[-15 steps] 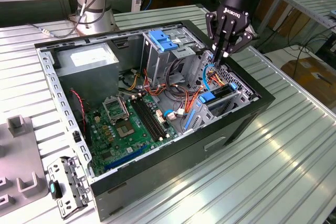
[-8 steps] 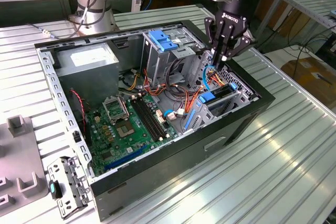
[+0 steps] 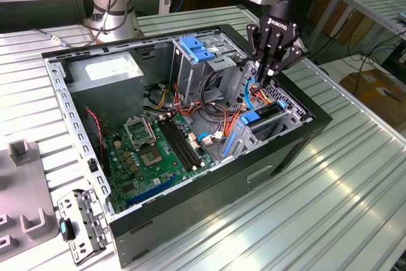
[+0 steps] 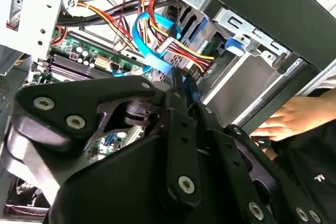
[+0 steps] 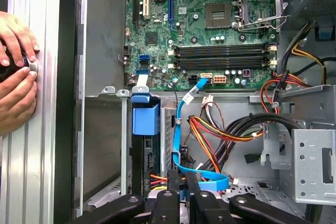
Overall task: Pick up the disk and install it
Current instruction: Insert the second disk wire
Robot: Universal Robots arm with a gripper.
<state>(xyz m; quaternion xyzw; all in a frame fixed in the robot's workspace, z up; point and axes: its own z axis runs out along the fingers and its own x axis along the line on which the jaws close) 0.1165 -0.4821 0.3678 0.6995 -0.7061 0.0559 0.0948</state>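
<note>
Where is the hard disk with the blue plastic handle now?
The dark disk with blue plastic handle sits in the drive bay at the open case's corner, toward the exterior view's right, just below the black claw.

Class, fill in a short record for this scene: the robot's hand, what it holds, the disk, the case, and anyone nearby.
hand: above the drive bay at the exterior view's right end of the case, shut
held: blue cable, pinched at its end
disk: slotted into the drive bay, blue carrier end showing
case: lying open, motherboard exposed
person's hands: outside the case wall, in the first wrist view
</note>
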